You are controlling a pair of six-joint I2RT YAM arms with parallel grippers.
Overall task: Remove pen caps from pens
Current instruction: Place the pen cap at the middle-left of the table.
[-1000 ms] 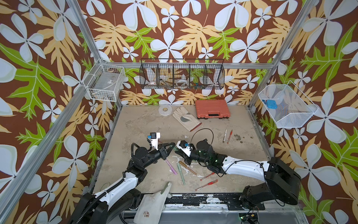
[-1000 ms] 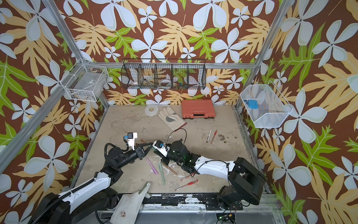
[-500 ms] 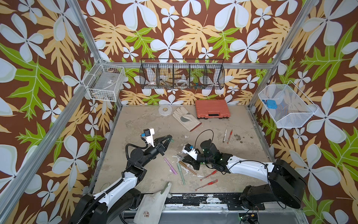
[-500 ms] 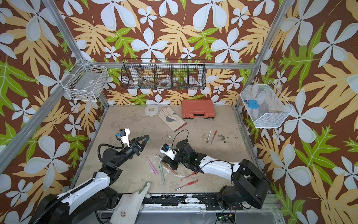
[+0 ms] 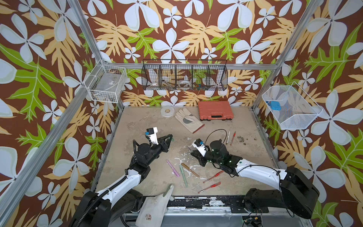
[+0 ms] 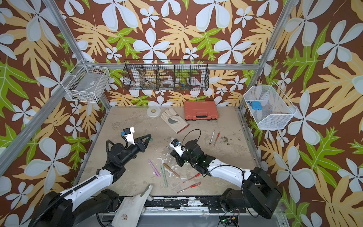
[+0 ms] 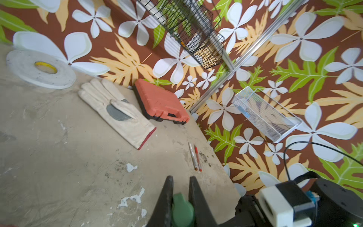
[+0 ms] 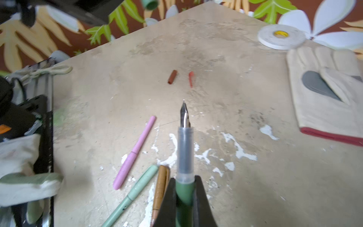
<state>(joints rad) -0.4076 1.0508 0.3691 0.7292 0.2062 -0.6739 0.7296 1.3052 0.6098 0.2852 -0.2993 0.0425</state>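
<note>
My left gripper (image 7: 180, 181) is shut on a dark green pen cap (image 7: 182, 212) and hangs above the table left of centre (image 5: 170, 138). My right gripper (image 8: 184, 181) is shut on the dark green pen (image 8: 184, 149), whose clear grip and metal nib stick out bare; it sits low near the table's middle (image 5: 194, 153). Pink (image 5: 172, 167), pale green (image 5: 183, 175) and brown (image 5: 190, 170) pens lie capped between the arms. Two red gel pens (image 5: 213, 174) lie nearer the front. A brown cap (image 8: 172, 77) and a red cap (image 8: 191, 78) lie loose.
A white marker (image 5: 227, 137) and a red pen (image 5: 233, 138) lie at the right. At the back are a work glove (image 5: 188, 120), an orange case (image 5: 215, 113) and a tape roll (image 5: 167, 112). A cloth (image 5: 155, 204) hangs over the front edge.
The grippers, close together a second ago, have drawn apart. The left one rose towards the back left with the green cap, and the right one pulled back right with the pen.
</note>
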